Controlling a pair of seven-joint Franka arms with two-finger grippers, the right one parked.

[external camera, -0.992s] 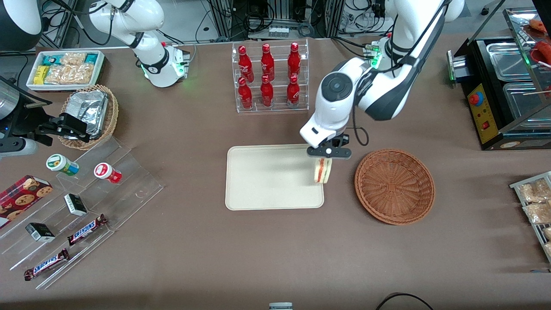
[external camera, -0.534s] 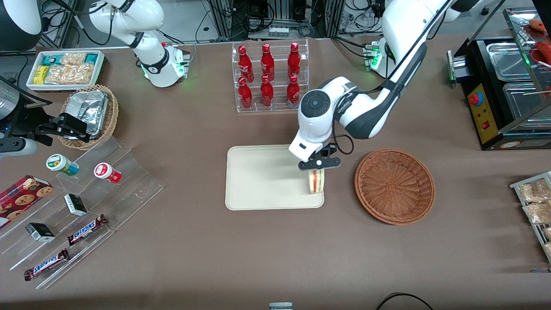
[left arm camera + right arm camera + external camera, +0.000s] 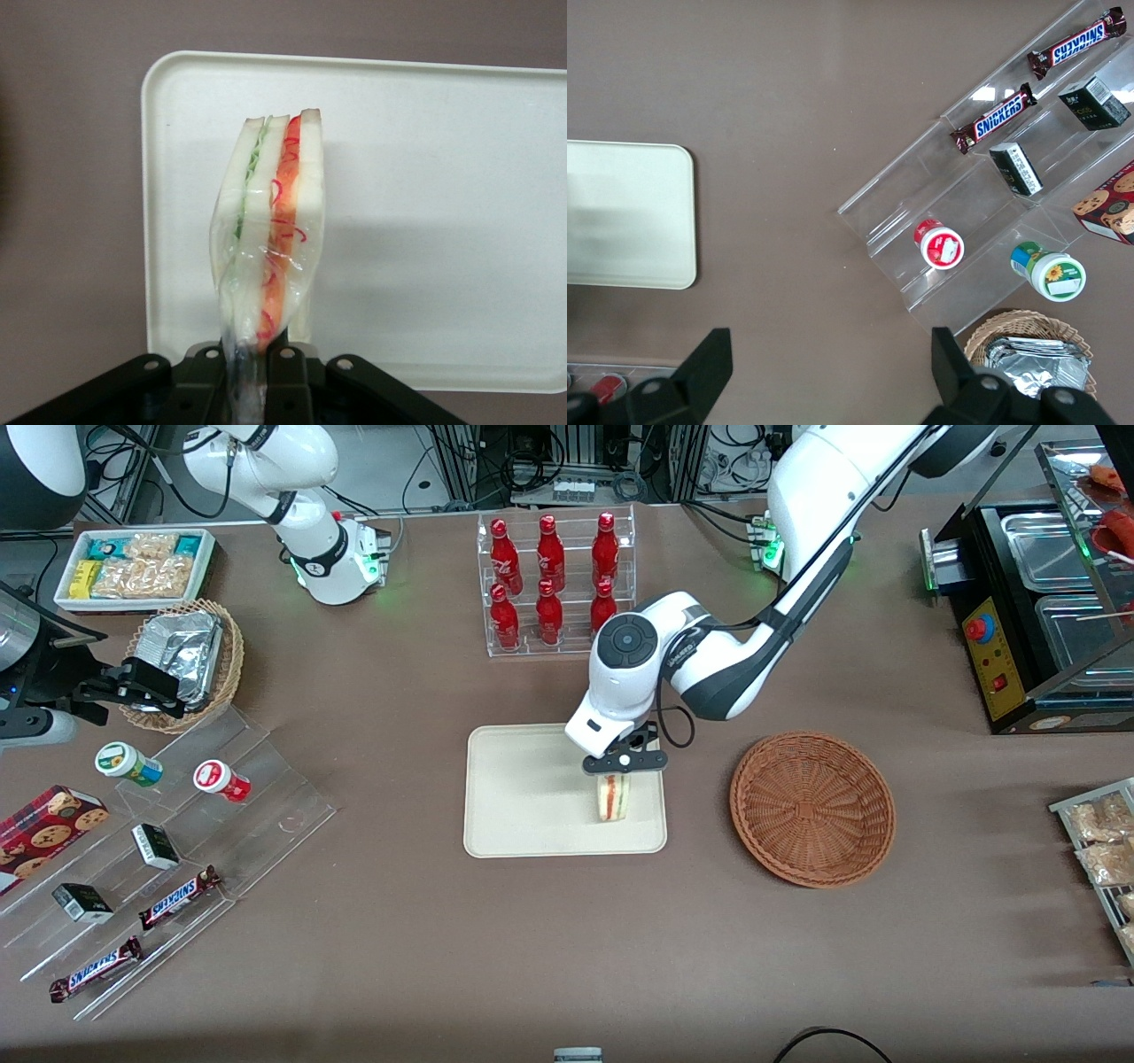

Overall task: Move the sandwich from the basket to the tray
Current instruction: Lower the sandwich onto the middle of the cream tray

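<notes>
We see the tabletop with bare brown surface around the work zone. Left arm reaches in from the working arm's end, elbow bent, wrist pointing down over the tray. The tray lies flat mid-tabletop, nearer the front camera than the bottle rack. The basket sits beside the tray toward the working arm's end, apart from it, with a strip of bare tabletop between them; nothing in it.

The pincer hangs over the part of the tray closest to the basket. In the left wrist view the pincer is clamped on the sandwich by its wrapped end, fingers pressed close on either side. The sandwich hangs upright, cut edge showing red and green layers, clear film around it. We cannot tell if its lower end touches the tray.

Room: most of the tray toward the parked arm's end is bare; the sandwich sits inside the rim in both views, closer to the basket-side edge.
</notes>
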